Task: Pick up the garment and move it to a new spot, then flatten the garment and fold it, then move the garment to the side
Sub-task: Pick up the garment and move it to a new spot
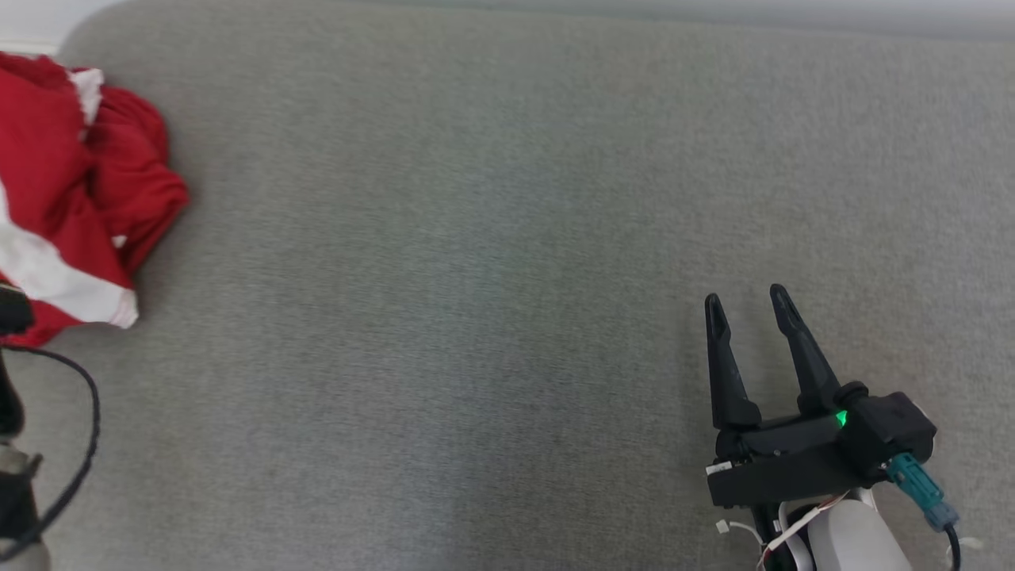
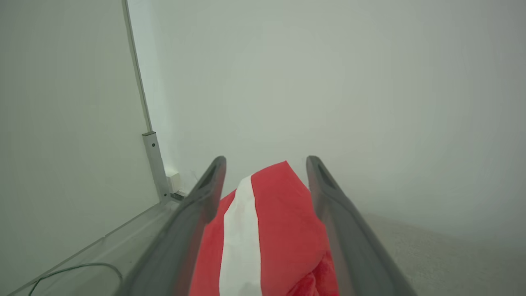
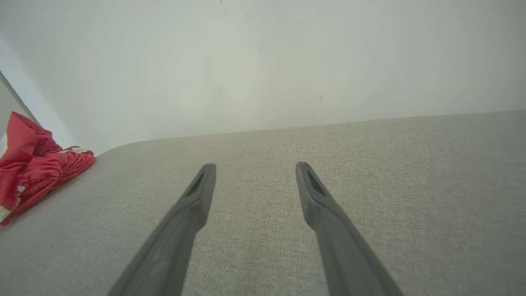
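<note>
A grey woven fabric surface [image 1: 507,238], its corner rounded at 11 o'clock, lies in soft even light. Behind it rises a plain pale wall [image 3: 263,61], with a thin metal strip [image 2: 155,164] at 9 o'clock.

Nothing legible at the moment: no word, number or brand can be read on anything. Down at four o'clock in the head view there's a small white tag [image 1: 718,468] on the black plastic housing of the right gripper [image 1: 745,295], but whatever is printed on it is too small to make out.
</note>
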{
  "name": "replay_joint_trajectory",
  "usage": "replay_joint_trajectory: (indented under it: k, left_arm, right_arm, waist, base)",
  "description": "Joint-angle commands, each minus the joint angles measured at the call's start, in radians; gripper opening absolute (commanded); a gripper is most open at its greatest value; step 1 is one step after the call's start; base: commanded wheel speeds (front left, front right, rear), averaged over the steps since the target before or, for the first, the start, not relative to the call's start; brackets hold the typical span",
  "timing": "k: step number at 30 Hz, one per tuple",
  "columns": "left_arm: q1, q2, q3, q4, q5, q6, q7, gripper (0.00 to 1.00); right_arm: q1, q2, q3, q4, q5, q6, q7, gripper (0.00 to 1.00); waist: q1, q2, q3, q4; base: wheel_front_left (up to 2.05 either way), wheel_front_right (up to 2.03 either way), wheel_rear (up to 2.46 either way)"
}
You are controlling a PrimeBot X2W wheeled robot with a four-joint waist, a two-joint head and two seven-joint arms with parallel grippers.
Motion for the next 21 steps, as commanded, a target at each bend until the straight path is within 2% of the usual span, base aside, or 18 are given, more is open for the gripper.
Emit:
replay_joint_trajectory:
  k: [1,2,9,17,21]
  left_arm:
    - [-0.018,0.011,-0.012,0.027,-0.019,-0.001,-0.003,1.0]
    - [-0.067,0.058,-0.037,0.098,-0.051,-0.001,0.008,1.0]
    - [-0.173,0.172,-0.131,0.307,-0.115,-0.001,0.14,1.0]
    - [-0.239,0.255,-0.18,0.502,-0.108,0.0,0.341,1.0]
    - [-0.269,0.267,-0.193,0.562,-0.121,0.0,0.419,1.0]
  right_arm:
    - [-0.01,0.0,-0.001,-0.006,-0.004,-0.002,-0.001,1.0]
    - [-0.021,0.0,0.001,-0.009,-0.002,-0.002,0.0,1.0]
    - [-0.046,0.0,0.009,-0.023,0.001,-0.002,0.0,1.0]
    - [-0.05,0.0,0.015,-0.04,-0.001,-0.002,0.0,1.0]
    - [-0.046,0.0,0.014,-0.043,-0.004,-0.002,0.0,1.0]
  waist:
    - [-0.0003,-0.0002,0.066,-0.062]
    - [-0.0003,-0.0002,0.08,-0.072]
    - [-0.0003,-0.0002,0.111,-0.103]
    - [-0.0003,-0.0002,0.126,-0.136]
    - [-0.0003,-0.0002,0.128,-0.143]
  base:
    - [0.0,0.0,0.0]
    - [0.0,0.0,0.0]
    - [0.0,0.0,0.0]
    - [0.0,0.0,0.0]
    - [0.0,0.0,0.0]
